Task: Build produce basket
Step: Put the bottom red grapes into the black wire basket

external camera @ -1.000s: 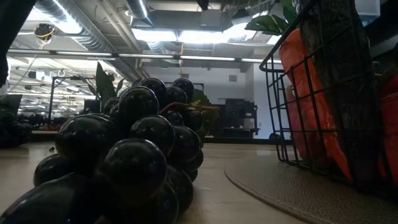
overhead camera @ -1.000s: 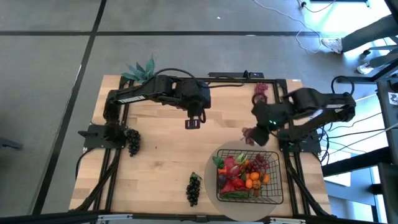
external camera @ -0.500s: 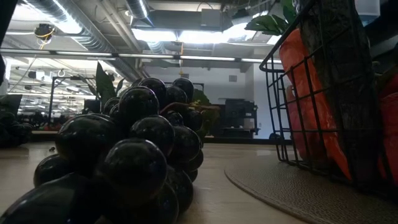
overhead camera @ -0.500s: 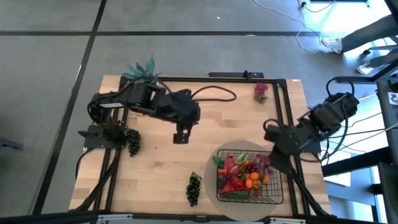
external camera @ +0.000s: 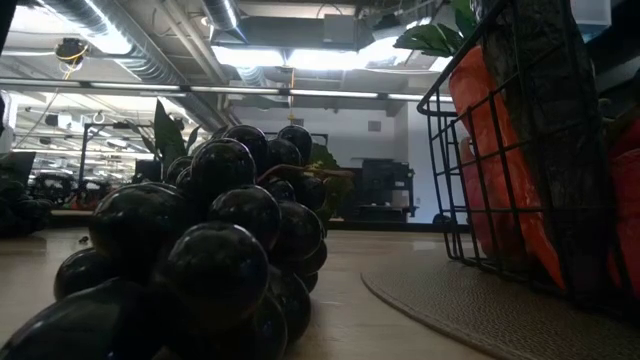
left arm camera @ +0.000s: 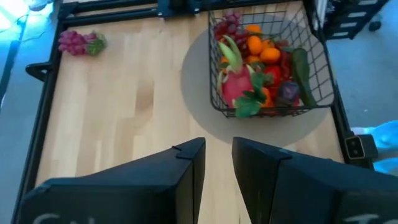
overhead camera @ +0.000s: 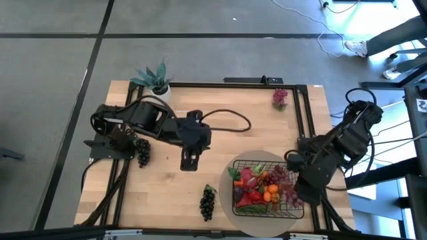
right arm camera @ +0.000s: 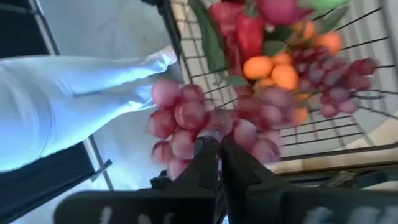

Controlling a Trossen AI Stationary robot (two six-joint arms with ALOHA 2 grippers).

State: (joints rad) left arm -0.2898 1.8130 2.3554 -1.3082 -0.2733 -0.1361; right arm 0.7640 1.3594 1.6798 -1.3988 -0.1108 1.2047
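The basket (overhead camera: 301,200), set on a round mat (overhead camera: 245,163) at the table's near right, is filled with tangerines (overhead camera: 269,193), a dragon fruit (left arm camera: 237,85) and greenery. Since the earlier frame, the right gripper (overhead camera: 293,189) has been carried from the table's middle to the basket's right rim, pinched shut on red grapes (right arm camera: 186,119). The left gripper (overhead camera: 189,160), slightly parted and empty, is held mid-table.

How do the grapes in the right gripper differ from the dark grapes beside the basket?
The red grapes hang from the shut right gripper over the basket edge; the dark grapes lie on the table, untouched. One bunch is pinkish red, the other near black. Both are bunches.
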